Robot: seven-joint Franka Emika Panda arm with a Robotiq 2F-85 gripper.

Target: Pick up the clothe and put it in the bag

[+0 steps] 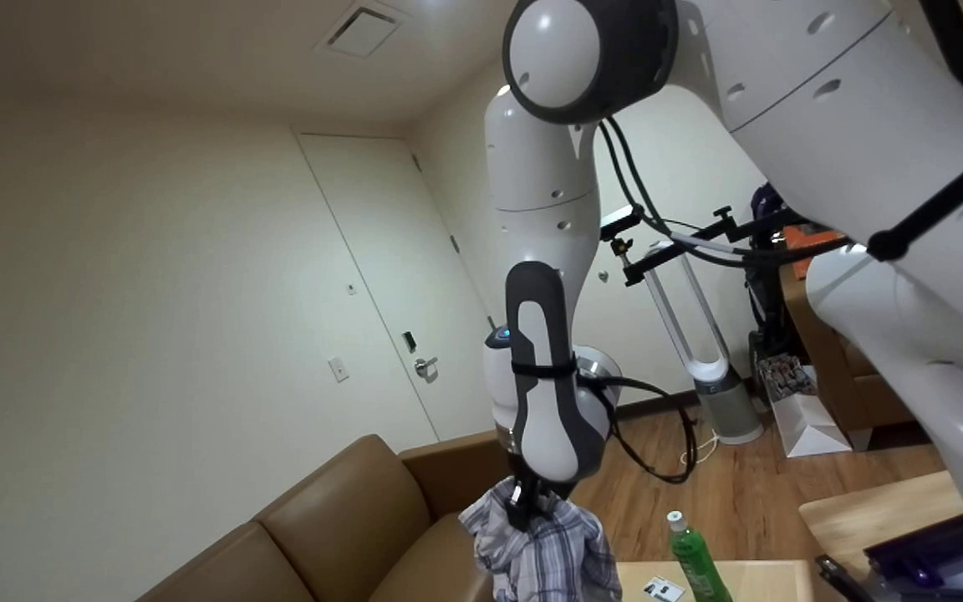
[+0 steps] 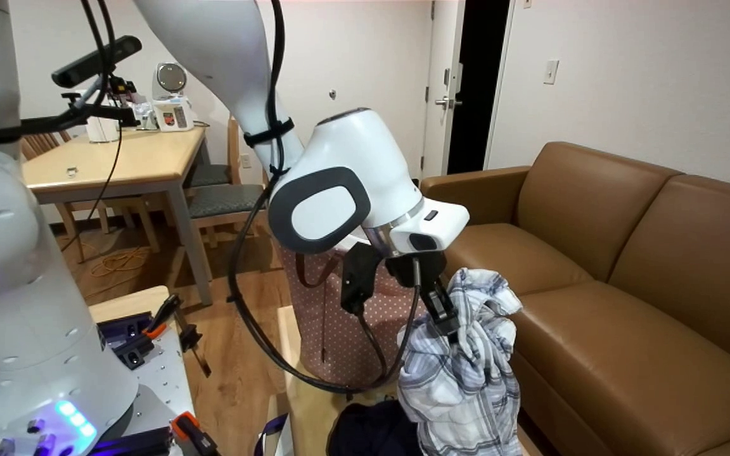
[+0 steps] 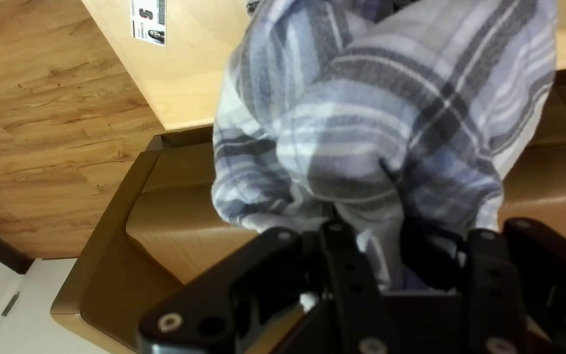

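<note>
Bench (image 2: 305, 411): wooden top; one end cut off by the lower frame edge in both exterior views.
Plaid cloth (image 2: 466, 392): suspended above the bench, outside the bag (image 2: 314, 316). Lower end cut off in both exterior views; contact with the bench cannot be determined.
Jaws: clamped; a fold of the plaid cloth is pinched between them. Their ends are partly buried in it and hard to make out in the wrist view.
Dark fabric (image 2: 374, 430): on the bench; lower edge cut off, folds merge, outline hard to make out.
Card (image 3: 149, 22): flat on the bench; upper edge cut off in the wrist view, small print not legible.
Bag: pink with pale dots, upright on the bench. Mouth covered by the arm (image 2: 346, 171); contents cannot be seen.
Bottle (image 1: 697, 560): green, white-capped, on the bench; lower end cut off by the frame. Whether the green is liquid or plastic cannot be determined.
White container (image 1: 812, 428): on the floor (image 1: 636, 514), well apart from the bench. A brown patterned mass (image 1: 787, 376) shows at its top; type not identifiable.
Arm: arched over the bench, end section slanting downward, jaws lowest. Base (image 2: 29, 380) partly outside the frame in an exterior view.
Sofa (image 2: 663, 335): brown, alongside the bench; partly hidden behind the plaid cloth.
</note>
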